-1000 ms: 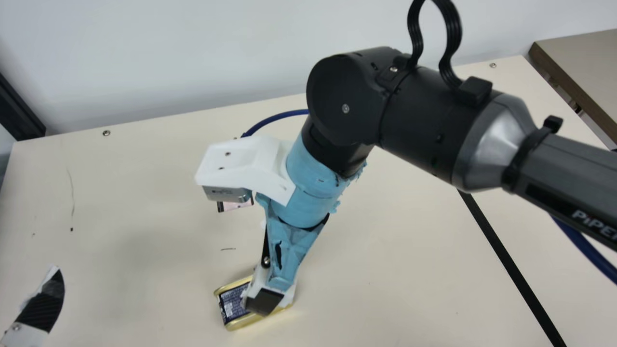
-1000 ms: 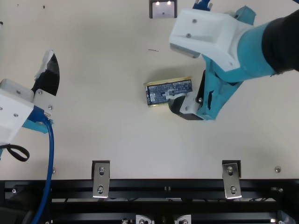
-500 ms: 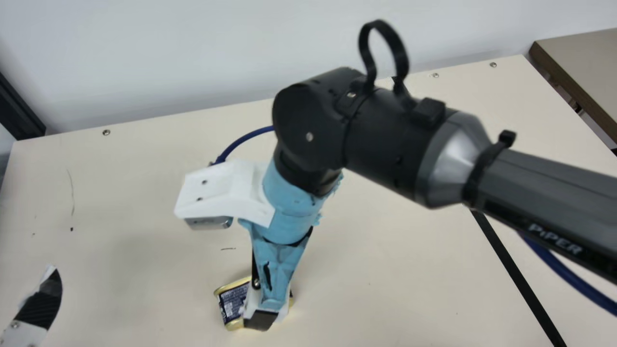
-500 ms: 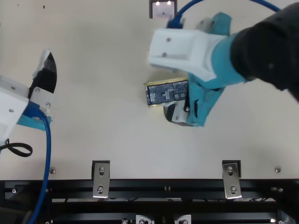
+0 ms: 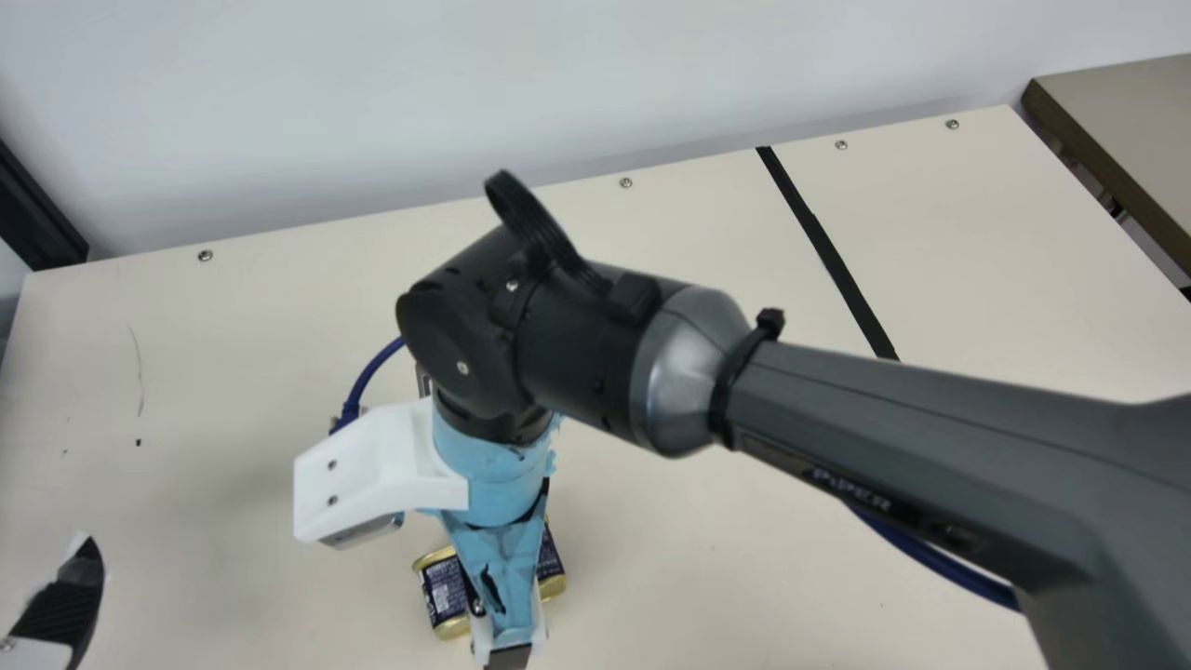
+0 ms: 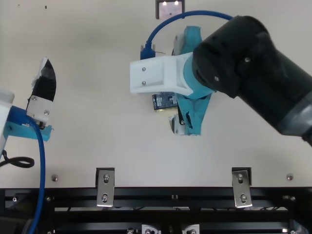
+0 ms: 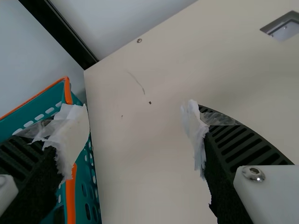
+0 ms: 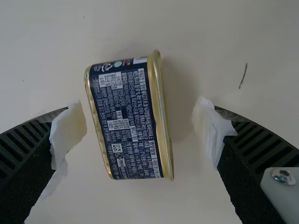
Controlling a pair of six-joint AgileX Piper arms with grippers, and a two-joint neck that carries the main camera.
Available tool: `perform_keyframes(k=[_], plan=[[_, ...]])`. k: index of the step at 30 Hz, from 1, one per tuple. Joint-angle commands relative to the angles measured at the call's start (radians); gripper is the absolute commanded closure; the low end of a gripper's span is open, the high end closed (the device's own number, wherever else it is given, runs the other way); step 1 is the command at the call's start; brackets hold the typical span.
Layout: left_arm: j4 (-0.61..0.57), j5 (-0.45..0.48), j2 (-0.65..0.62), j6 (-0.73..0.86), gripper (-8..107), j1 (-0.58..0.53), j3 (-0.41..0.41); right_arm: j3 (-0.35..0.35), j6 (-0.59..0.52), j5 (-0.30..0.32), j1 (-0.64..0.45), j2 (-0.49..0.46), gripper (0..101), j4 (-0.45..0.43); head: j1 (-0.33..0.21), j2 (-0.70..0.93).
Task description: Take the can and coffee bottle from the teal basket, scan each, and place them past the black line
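My right gripper (image 5: pixel 507 647) is low over the blue-and-gold can (image 5: pixel 443 586), partly covering it. The top view has the right gripper (image 6: pixel 179 126) over the can (image 6: pixel 165 101). In the right wrist view the can (image 8: pixel 126 121) lies label up on the table, between the spread fingers of the right gripper (image 8: pixel 138 123), touching neither. At the far left is my left gripper (image 5: pixel 65 605); its own view shows the empty left gripper (image 7: pixel 135 119) with fingers apart. One of them overlaps the orange-rimmed teal basket (image 7: pixel 86 193).
A black line (image 5: pixel 837 270) crosses the table's right part, partly behind the right arm. A small framed scanner window (image 6: pixel 170 9) is set in the table beyond the can. A wall (image 5: pixel 372 102) rises behind the table, and blue cables trail from both arms.
The right arm has swung left and toward the near side in the main view, its wrist turning over the can. My left gripper has shifted slightly left. The can has stayed in place.
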Motion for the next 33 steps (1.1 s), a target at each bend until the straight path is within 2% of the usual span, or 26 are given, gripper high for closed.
perform_keyframes(k=[1, 2, 3, 4, 12, 25, 33], plan=[[0.0, 0.0, 0.0, 0.0, 9, 0.0, 0.0, 0.007, -0.004, -0.004, 0.005, 0.009, 0, -0.015, 0.0, -0.009], [0.0, -0.002, 0.0, -0.008, 9, 0.0, 0.0, 0.009, -0.006, -0.006, 0.008, 0.015, 0, -0.023, 0.0, -0.009], [0.0, 0.001, 0.0, -0.011, 9, 0.0, 0.0, 0.012, -0.008, -0.01, 0.01, 0.02, 59, -0.03, 0.0, -0.009], [0.0, -0.001, 0.0, -0.011, 9, 0.0, 0.0, 0.015, -0.01, -0.014, 0.013, 0.025, 101, -0.036, 0.0, -0.009], [0.0, 0.001, 0.0, -0.011, 9, 0.0, 0.0, 0.033, 0.015, -0.029, 0.004, 0.023, 101, -0.038, 0.0, -0.009], [0.0, 0.001, 0.0, -0.011, 9, 0.0, 0.0, 0.07, 0.14, -0.018, -0.135, -0.148, 101, -0.072, 0.0, -0.026], [0.002, 0.001, 0.0, -0.011, 9, 0.0, 0.0, 0.177, 0.251, -0.022, -0.302, -0.264, 101, -0.13, -0.001, -0.17]])
